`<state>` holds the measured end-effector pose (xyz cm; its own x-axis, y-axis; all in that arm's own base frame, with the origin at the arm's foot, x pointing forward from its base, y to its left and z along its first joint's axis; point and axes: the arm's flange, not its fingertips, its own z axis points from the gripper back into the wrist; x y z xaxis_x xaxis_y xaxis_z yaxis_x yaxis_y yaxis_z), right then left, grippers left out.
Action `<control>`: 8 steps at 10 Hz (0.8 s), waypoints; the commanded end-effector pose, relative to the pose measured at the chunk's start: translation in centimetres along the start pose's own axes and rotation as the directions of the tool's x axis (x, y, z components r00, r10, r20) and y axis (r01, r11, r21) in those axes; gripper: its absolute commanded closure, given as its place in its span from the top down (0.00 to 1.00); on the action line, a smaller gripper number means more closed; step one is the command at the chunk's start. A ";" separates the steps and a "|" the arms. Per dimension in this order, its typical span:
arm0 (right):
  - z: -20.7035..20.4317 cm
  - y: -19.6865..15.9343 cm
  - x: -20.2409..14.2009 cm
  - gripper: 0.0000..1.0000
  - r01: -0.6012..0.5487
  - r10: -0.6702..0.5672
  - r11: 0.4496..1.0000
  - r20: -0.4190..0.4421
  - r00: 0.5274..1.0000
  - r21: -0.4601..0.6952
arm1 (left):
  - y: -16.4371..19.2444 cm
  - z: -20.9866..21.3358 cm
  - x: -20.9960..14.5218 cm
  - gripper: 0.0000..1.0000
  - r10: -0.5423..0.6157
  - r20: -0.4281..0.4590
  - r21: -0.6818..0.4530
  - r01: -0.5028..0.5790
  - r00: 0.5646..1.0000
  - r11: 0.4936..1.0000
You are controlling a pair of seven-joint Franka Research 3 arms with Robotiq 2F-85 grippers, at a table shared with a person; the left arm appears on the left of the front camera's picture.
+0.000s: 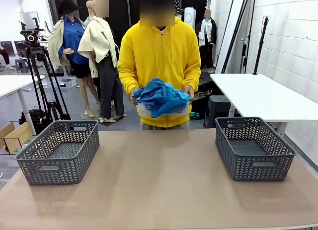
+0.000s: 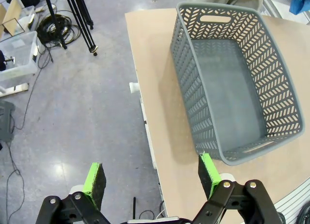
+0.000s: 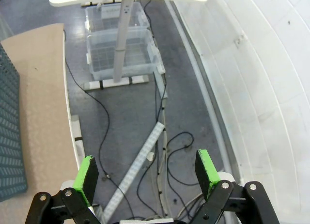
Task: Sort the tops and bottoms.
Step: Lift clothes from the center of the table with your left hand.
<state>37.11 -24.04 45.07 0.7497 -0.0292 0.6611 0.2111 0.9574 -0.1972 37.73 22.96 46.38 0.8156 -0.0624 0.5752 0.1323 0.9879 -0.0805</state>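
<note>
Both jaws released, empty; brown tabletop (image 1: pixel 159 188) bears left basket (image 1: pixel 58 151), right basket (image 1: pixel 254 148); cabled floor (image 3: pixel 126 112), white wall (image 3: pixel 261 64).

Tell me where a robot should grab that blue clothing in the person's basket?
Probably the bunched fold heaped on top of the blue garment, coming straight down from above: it piles over the rim of the white basket, whose walls block a sideways approach.
</note>
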 end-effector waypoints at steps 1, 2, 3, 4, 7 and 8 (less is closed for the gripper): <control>0.0 -0.2 -0.1 1.00 0.001 -0.001 1.000 -0.002 1.000 0.002 | 0.3 0.0 -0.1 1.00 0.001 0.006 -0.007 -0.001 1.000 1.000; 0.0 -0.2 -0.1 1.00 0.001 -0.001 1.000 -0.002 1.000 0.002 | 0.3 0.0 -0.1 1.00 0.001 0.006 -0.007 -0.001 1.000 1.000; 0.0 -0.2 -0.1 1.00 0.001 -0.001 1.000 -0.002 1.000 0.002 | 0.3 0.0 -0.1 1.00 0.001 0.006 -0.007 -0.001 1.000 1.000; 0.0 -0.2 -0.1 1.00 0.001 -0.001 1.000 -0.002 1.000 0.002 | 0.3 0.0 -0.1 1.00 0.001 0.006 -0.007 -0.001 1.000 1.000; 0.0 -0.2 -0.1 1.00 0.001 -0.001 1.000 -0.002 1.000 0.002 | 0.3 0.0 -0.1 1.00 0.001 0.006 -0.007 -0.001 1.000 1.000; 0.0 -0.2 -0.1 1.00 0.001 -0.001 1.000 -0.002 1.000 0.002 | 0.3 0.0 -0.1 1.00 0.001 0.006 -0.007 -0.001 1.000 1.000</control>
<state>37.11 -24.04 45.07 0.7497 -0.0292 0.6611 0.2112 0.9573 -0.1972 37.73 22.96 46.38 0.8156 -0.0623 0.5752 0.1323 0.9879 -0.0805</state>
